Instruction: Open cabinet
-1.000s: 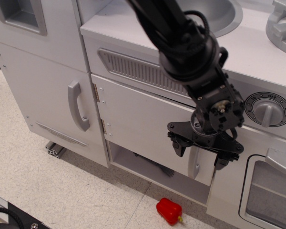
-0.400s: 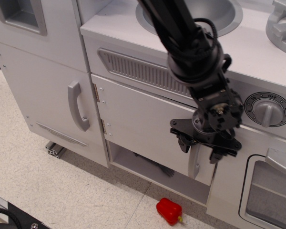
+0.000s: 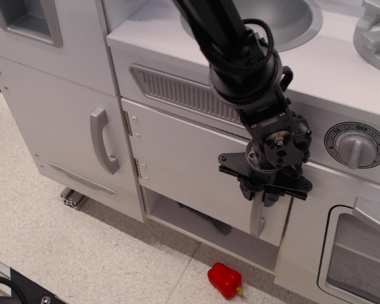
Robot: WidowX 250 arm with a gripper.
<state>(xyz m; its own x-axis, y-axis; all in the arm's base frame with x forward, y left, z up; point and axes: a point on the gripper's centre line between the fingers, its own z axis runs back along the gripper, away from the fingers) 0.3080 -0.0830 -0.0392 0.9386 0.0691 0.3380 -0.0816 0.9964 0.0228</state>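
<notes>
The gripper (image 3: pixel 258 192) is clenching its jaws on the top of the silver bar handle (image 3: pixel 259 215); the cabinet door (image 3: pixel 190 168), stretching left of the jaws, is still shut; pulling off the hinge arc risks the jaws slipping free.

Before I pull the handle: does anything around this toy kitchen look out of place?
One thing: a red toy pepper lies on the floor below the cabinet, off the counter. The gripper sits at the bar handle.
</notes>
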